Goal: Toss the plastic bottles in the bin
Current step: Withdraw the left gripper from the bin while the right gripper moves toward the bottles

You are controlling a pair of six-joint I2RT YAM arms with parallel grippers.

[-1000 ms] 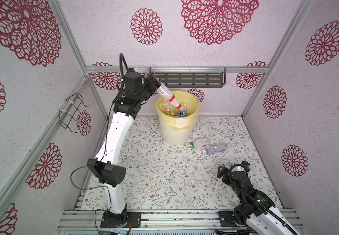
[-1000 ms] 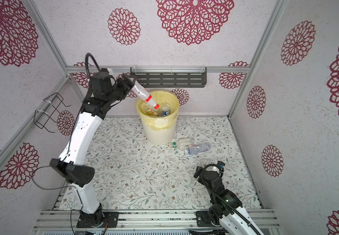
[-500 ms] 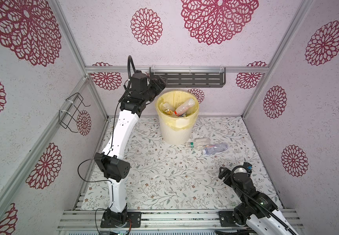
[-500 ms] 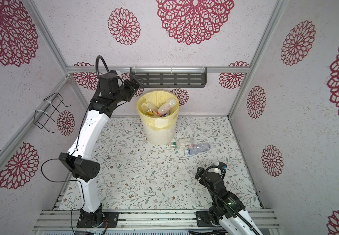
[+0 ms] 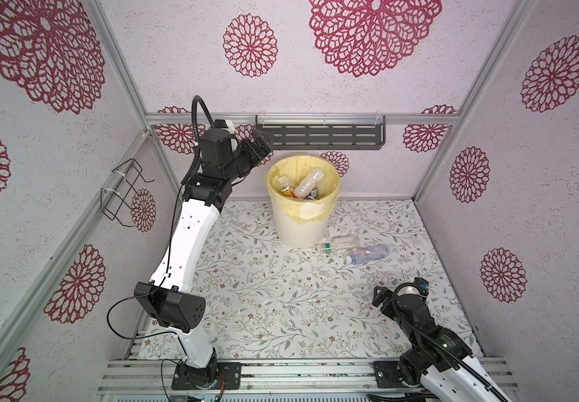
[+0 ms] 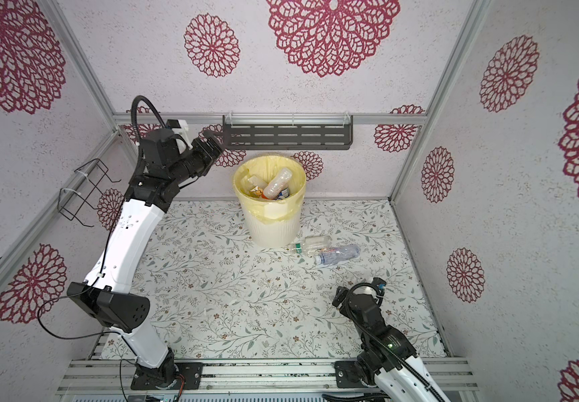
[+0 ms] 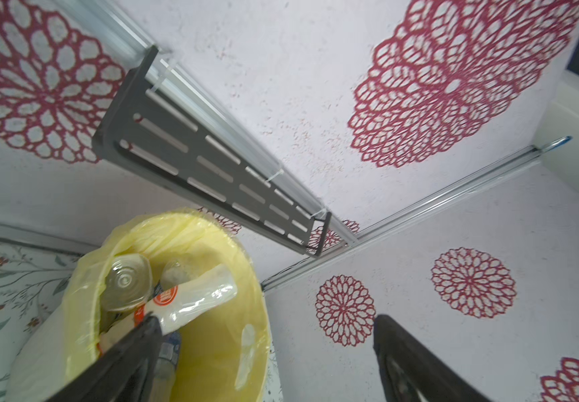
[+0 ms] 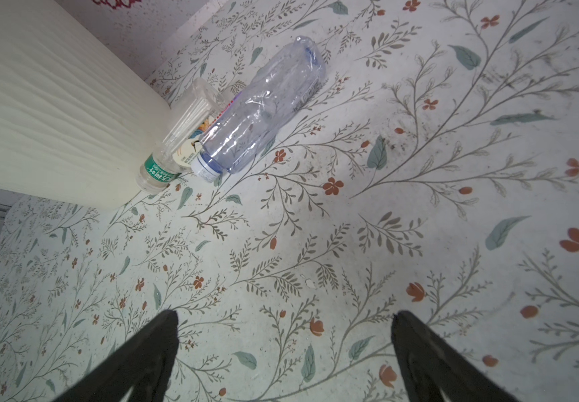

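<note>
The cream ribbed bin (image 5: 298,229) (image 6: 274,226) with its yellow liner stands at the back and holds several plastic bottles (image 5: 308,182) (image 6: 277,182). One has a red-orange label (image 7: 197,299). My left gripper (image 5: 262,144) (image 6: 213,139) (image 7: 267,320) hangs open and empty, up and left of the bin's rim (image 7: 211,348). Two bottles lie on the floor against the bin's right side: a clear one with a green label (image 5: 338,243) (image 8: 176,146) and a crushed bluish one (image 5: 368,254) (image 8: 263,108). My right gripper (image 5: 397,290) (image 6: 357,292) (image 8: 284,313) is open and empty, well short of them.
A dark slotted shelf (image 5: 319,137) is fixed to the back wall just above the bin, close to my left gripper. A wire rack (image 5: 124,193) hangs on the left wall. Patterned walls close three sides, and a metal rail (image 5: 281,376) runs along the front.
My left gripper let go of the red-labelled bottle, which dropped into the bin, and then drew back to the left of the rim. The right arm barely moved.
</note>
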